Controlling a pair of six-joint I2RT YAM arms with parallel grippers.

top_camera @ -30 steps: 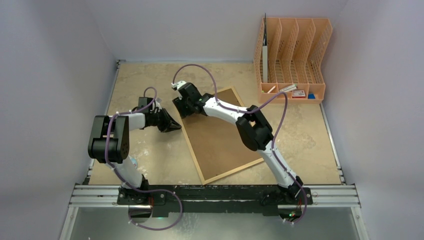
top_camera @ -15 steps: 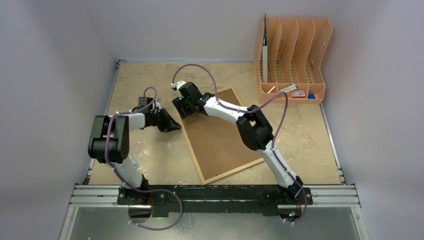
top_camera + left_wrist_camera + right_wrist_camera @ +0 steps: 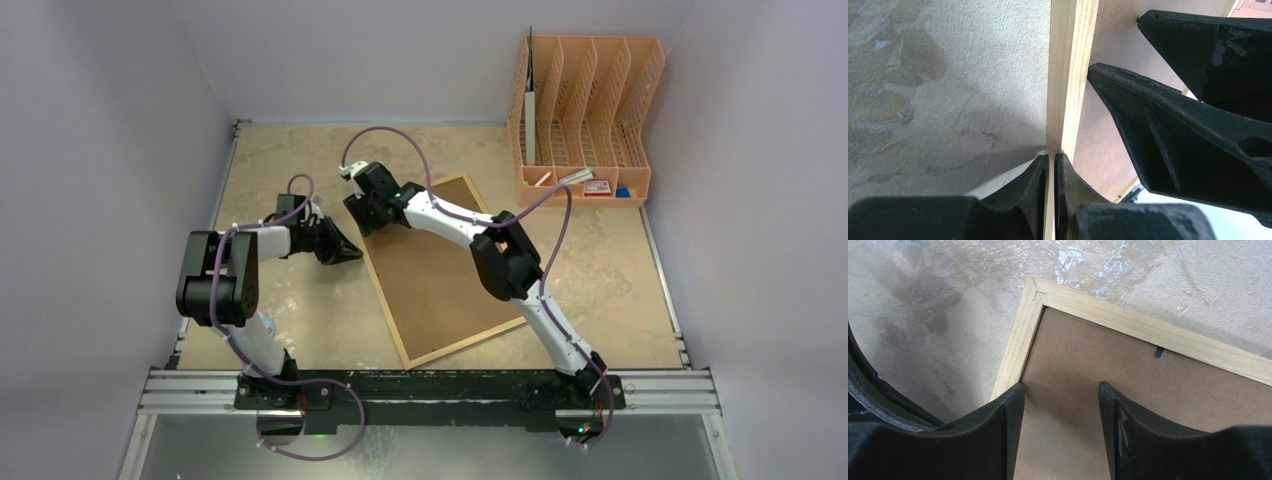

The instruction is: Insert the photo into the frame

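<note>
Left tool [image 3: 1050, 159] tight on frame [image 3: 1072, 75] edge

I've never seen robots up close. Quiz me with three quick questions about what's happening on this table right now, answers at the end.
1. True or false: the frame lies with its brown back facing up.
2. Pick one. The right gripper is: A) shut, well away from the frame; B) open, over the frame's back near a corner; C) shut, clamped on the frame's border.
3. Short answer: which gripper has its fingers together, with their tips at the frame's wooden edge?

Key: 1 true. 2 B. 3 the left gripper.
</note>
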